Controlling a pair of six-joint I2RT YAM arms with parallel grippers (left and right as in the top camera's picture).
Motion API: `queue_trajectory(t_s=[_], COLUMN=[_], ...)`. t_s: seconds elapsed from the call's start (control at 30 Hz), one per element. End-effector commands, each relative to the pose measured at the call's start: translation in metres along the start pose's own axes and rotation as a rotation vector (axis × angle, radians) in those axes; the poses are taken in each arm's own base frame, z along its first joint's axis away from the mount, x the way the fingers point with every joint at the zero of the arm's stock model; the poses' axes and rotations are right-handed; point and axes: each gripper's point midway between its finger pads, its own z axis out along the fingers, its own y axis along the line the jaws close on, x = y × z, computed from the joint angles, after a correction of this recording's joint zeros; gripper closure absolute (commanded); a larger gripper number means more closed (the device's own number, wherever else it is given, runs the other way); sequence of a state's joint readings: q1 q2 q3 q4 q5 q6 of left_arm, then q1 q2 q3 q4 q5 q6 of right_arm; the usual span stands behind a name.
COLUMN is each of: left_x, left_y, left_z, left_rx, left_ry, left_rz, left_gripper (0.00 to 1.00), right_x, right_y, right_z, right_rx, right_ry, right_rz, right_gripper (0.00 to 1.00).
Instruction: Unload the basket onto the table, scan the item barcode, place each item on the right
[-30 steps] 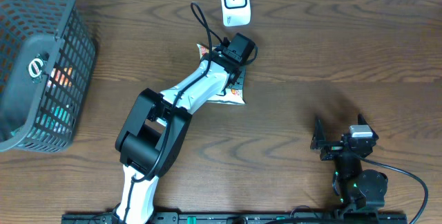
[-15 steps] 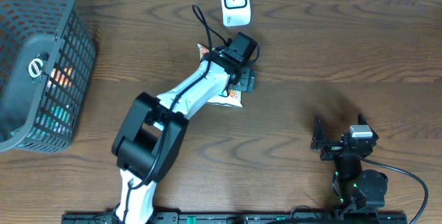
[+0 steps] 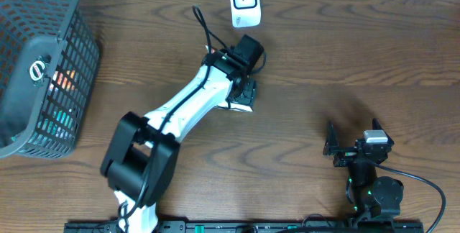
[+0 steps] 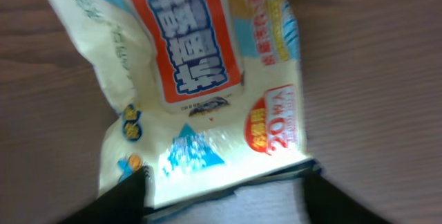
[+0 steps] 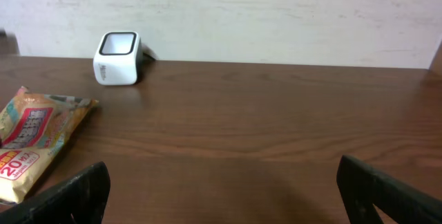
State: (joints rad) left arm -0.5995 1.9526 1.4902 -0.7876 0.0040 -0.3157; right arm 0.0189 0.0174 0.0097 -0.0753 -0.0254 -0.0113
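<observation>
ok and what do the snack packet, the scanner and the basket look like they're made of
Snack packet: probably thin plastic film. It is glossy, with creases and glare across the printing.
Scanner: smooth white hard plastic, judging by its rounded moulded shell, with a dark-rimmed window.
Basket: a dark grey open grid, likely moulded plastic, though coated wire can't be ruled out from this view.

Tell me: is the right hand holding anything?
No, the right hand is open, its fingers wide apart over the table with nothing between them.
</observation>
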Motion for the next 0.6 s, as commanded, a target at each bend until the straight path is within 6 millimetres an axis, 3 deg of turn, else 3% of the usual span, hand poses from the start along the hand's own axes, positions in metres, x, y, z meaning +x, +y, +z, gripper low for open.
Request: queue_trajectory(t_s=[0.0, 0.1, 0.13, 0.23, 0.3, 0.37, 0.57], left_x=[0.017, 0.022, 0.024, 0.035, 0.042, 0.046, 0.052], left_y=[0.005, 0.005, 0.006, 0.006, -0.004, -0.016, -0.040], left_z=[0.038, 0.057, 0.062, 0.072, 0.073, 0.071, 0.061], left_rx=[-0.037, -0.048, -0.053, -0.050, 0.005, 0.077, 0.216], left_ry=[0.084, 0.111, 0.123, 0.174, 0.210, 0.236, 0.290], left_rz=[0.011, 0.012, 0.013, -0.006, -0.015, -0.022, -0.037], left_gripper=[0.47, 0.46, 0.41, 0.13, 0.04, 0.00, 0.02], right_x=[0.001, 0.001, 0.001, 0.001, 0.001, 0.001, 0.001], right_y=[0.000, 0.000, 0.000, 0.000, 0.000, 0.000, 0.000], right_z=[0.000, 0.000, 0.000, 0.000, 0.000, 0.000, 0.000], right_rx=[0.001, 0.001, 0.001, 0.001, 0.001, 0.001, 0.001], right_ry=[0.002, 0.002, 0.002, 0.002, 0.002, 0.002, 0.002], right_rz=[0.003, 0.002, 0.002, 0.002, 0.002, 0.002, 0.002], right_gripper=[0.01, 0.01, 0.01, 0.01, 0.01, 0.01, 0.01])
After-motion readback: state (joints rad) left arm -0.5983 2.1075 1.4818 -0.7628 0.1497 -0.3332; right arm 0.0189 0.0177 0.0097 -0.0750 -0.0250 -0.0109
